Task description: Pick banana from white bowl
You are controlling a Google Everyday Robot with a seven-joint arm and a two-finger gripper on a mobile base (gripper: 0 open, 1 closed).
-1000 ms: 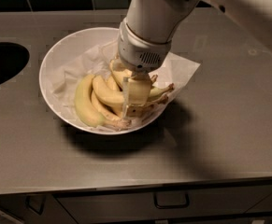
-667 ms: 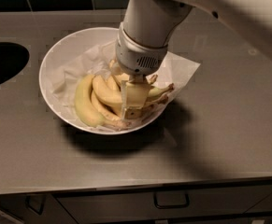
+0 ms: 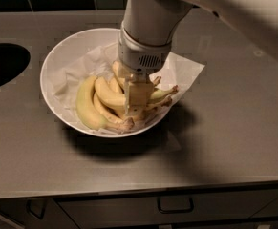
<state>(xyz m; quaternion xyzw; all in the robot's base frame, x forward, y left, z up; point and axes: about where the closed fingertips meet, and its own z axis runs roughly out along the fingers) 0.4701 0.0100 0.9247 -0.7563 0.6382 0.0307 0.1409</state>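
The white bowl (image 3: 48,82) stands on the grey counter, lined with crumpled white paper (image 3: 186,73). Several slim pale-yellow bananas lie bunched in it, stems pointing right. One such banana (image 3: 107,94) lies just left of my gripper. My gripper (image 3: 137,99) reaches down from above into the middle of the bunch and touches the bananas. Its wrist housing (image 3: 143,56) hides the bananas behind it.
A thicker greenish-yellow banana (image 3: 85,104) lies at the left of the bunch. A dark round sink opening (image 3: 0,63) is cut into the counter at far left. Dark tiles run along the back. A drawer handle (image 3: 175,206) shows below the counter's front edge.
The wrist has shifted slightly sideways over the bunch. The bananas and bowl have not moved.
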